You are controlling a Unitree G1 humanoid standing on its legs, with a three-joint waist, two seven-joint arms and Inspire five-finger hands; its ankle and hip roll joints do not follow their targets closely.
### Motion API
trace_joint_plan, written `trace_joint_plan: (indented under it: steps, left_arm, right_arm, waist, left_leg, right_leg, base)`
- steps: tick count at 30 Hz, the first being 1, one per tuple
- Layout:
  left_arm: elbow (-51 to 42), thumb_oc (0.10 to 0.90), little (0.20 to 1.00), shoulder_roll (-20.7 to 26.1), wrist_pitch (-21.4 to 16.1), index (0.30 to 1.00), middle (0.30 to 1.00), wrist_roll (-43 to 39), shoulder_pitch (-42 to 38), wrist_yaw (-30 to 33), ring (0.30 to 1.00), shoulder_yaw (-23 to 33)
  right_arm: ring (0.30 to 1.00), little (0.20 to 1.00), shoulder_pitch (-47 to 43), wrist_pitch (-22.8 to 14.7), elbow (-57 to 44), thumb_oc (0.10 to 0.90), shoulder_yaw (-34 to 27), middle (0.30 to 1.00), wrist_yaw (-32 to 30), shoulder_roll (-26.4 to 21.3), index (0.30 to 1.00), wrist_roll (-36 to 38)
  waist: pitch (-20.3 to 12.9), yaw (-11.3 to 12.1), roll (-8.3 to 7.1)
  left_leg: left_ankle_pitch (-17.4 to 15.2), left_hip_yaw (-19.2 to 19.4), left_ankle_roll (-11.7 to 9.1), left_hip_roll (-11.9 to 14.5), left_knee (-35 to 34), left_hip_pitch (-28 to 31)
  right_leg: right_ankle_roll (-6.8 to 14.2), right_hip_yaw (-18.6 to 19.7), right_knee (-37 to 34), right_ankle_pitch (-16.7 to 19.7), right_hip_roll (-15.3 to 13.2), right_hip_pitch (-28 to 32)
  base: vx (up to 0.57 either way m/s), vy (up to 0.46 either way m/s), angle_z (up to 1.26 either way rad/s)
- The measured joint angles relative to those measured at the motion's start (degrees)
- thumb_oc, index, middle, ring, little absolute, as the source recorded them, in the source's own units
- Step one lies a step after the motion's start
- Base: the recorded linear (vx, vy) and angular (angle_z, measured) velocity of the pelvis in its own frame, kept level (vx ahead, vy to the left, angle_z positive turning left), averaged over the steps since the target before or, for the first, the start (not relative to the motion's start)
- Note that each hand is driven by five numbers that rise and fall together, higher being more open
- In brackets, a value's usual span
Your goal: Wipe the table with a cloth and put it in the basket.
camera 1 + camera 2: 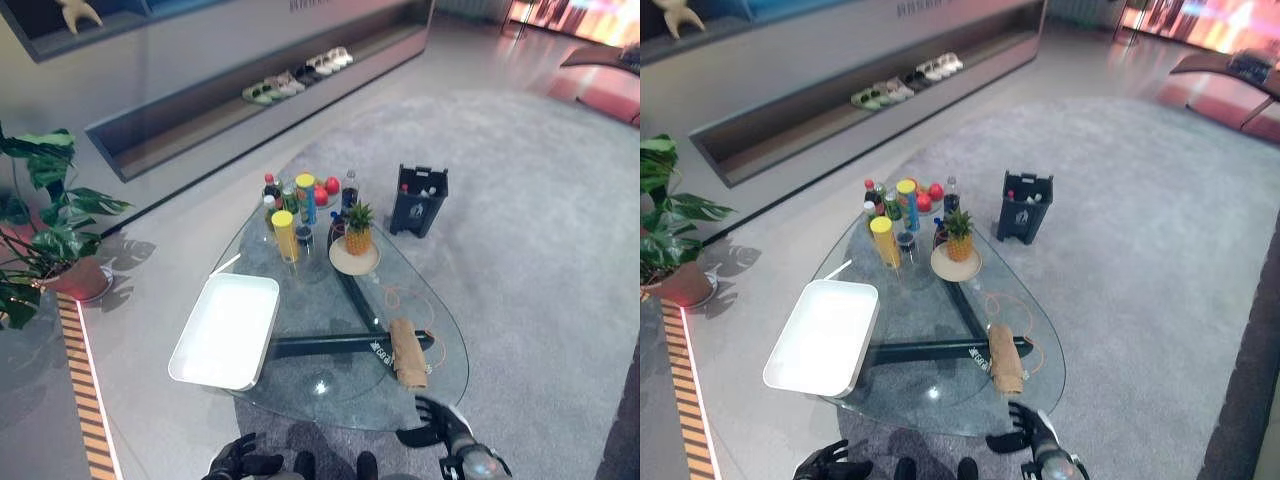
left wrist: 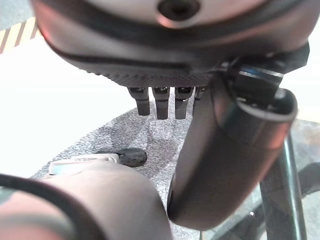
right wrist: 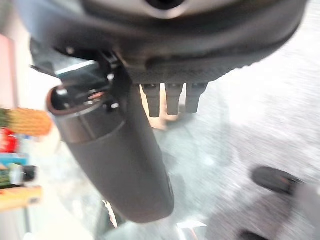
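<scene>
A rolled brown cloth [image 1: 407, 352] lies on the glass table [image 1: 330, 395] near its right front edge. My right hand [image 1: 438, 418] hovers just short of it at the table's near rim, open with fingers spread and holding nothing. In the right wrist view its thumb [image 3: 120, 165] and straight fingers point over the glass. My left hand [image 1: 240, 460] hangs low in front of the table, open and empty, its thumb [image 2: 225, 165] standing out. The dark basket [image 1: 418, 200] stands on the grey carpet beyond the table's far right side, with small items in it.
A white tray [image 1: 226, 330] fills the table's left part. Bottles and cans [image 1: 290, 215] cluster at the far end beside a pineapple [image 1: 357, 232] on a plate. A potted plant [image 1: 45, 230] stands at the left. A low shelf with shoes [image 1: 295, 78] runs along the back.
</scene>
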Motion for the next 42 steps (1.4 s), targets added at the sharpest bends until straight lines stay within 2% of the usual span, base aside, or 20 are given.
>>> trace_joint_plan:
  steps: [7, 11, 14, 19, 21, 24, 32, 42]
  left_arm:
    - [-1.5, 0.8, 0.9, 0.9, -0.8, 0.9, 0.9, -5.2, -5.1, 1.9, 0.9, -1.5]
    - [-3.1, 0.8, 0.9, 0.7, -1.4, 0.9, 0.9, -5.9, -9.4, 2.7, 0.9, -3.5]
    - [-3.1, 0.8, 0.9, -0.1, -2.3, 0.9, 0.9, -6.5, -12.2, 2.8, 0.9, -3.8]
    - [-2.9, 0.8, 0.9, -1.1, -3.8, 0.9, 0.9, -8.3, -14.8, 4.0, 0.9, -5.5]
    - [-2.9, 0.8, 0.9, -1.3, -4.0, 0.9, 0.9, -8.4, -15.0, 4.0, 0.9, -5.6]
    - [-2.8, 0.8, 0.9, -1.2, -4.6, 0.9, 0.9, -8.7, -15.6, 4.0, 0.9, -5.6]
    - [-2.4, 0.8, 0.9, -1.3, -4.7, 0.9, 0.9, -10.8, -16.5, 4.0, 0.9, -5.9]
    - [-4.8, 0.8, 0.9, -1.2, -4.7, 0.9, 0.9, -12.4, -18.8, 5.2, 0.9, -6.6]
  right_arm:
    - [0.9, 0.9, -6.4, 2.5, -9.2, 0.8, 1.1, 0.9, -11.8, -2.0, 0.9, -2.7]
    - [0.9, 0.9, -11.3, 3.0, -9.4, 0.8, 1.2, 0.9, -17.8, -1.9, 0.9, -3.7]
    - [0.9, 0.9, -14.6, 3.8, -10.0, 0.8, 1.3, 0.9, -21.7, -1.8, 0.9, -4.3]
    - [0.9, 0.9, -19.0, 4.4, -13.1, 0.8, 1.7, 0.9, -28.7, -1.8, 0.9, -5.0]
    - [0.9, 0.9, -19.7, 4.9, -13.7, 0.8, 1.7, 0.9, -30.0, -1.8, 0.9, -5.4]
    - [0.9, 0.9, -21.9, 6.0, -14.2, 0.8, 1.7, 0.9, -32.8, -1.9, 0.9, -6.6]
    - [0.9, 0.9, -28.2, 8.1, -14.1, 0.8, 1.6, 0.9, -36.0, -2.2, 0.9, -6.5]
    - [0.9, 0.9, -32.9, 9.6, -14.1, 0.8, 0.1, 0.9, -39.6, -3.9, 0.9, -3.5]
  waist:
    - [8.6, -0.4, -0.54]
    - [13.6, -0.4, -0.78]
    - [15.7, -0.4, -0.57]
    - [16.9, -0.5, 0.22]
    - [17.1, -0.4, 0.47]
    - [17.1, -0.4, 0.55]
    - [17.2, -0.2, 0.71]
    - [17.4, 0.5, 1.03]
  left_leg:
    - [0.9, 0.1, 0.5, -0.7, 2.0, -5.7]
    - [1.0, 0.4, 0.7, -1.0, 3.9, -9.2]
    - [1.1, 0.9, 0.9, -1.2, 4.7, -11.5]
    - [1.1, 1.6, 0.9, -1.5, 6.6, -15.8]
    - [1.1, 1.6, 0.9, -1.5, 7.0, -16.3]
    - [1.1, 1.7, 0.9, -1.6, 8.4, -19.6]
    - [1.1, 2.2, 0.9, -2.2, 12.8, -28.1]
    - [1.1, 2.4, 0.9, -2.7, 16.6, -36.6]
  right_leg:
    - [0.5, 0.2, 1.2, 1.4, -0.6, -5.4]
    - [0.6, 0.4, 3.8, 1.5, -0.9, -9.4]
    - [0.7, 0.6, 5.0, 1.5, -0.9, -12.0]
    - [0.8, 1.6, 7.8, 1.5, -1.0, -17.0]
    - [0.7, 1.6, 8.3, 1.4, -1.0, -17.5]
    - [0.7, 1.7, 11.5, 0.6, -1.1, -21.8]
    - [0.5, 1.9, 19.7, -1.3, -1.7, -32.1]
    - [0.5, 2.2, 23.8, -1.8, -2.2, -40.9]
  base:
    - [-0.11, 0.017, -0.01]
    - [-0.09, 0.024, -0.03]
    - [-0.09, 0.052, -0.06]
    - [-0.07, 0.065, -0.09]
    - [-0.04, 0.069, -0.01]
    - [-0.03, 0.064, -0.02]
    - [-0.01, 0.05, 0.01]
    - [0.0, 0.053, 0.01]
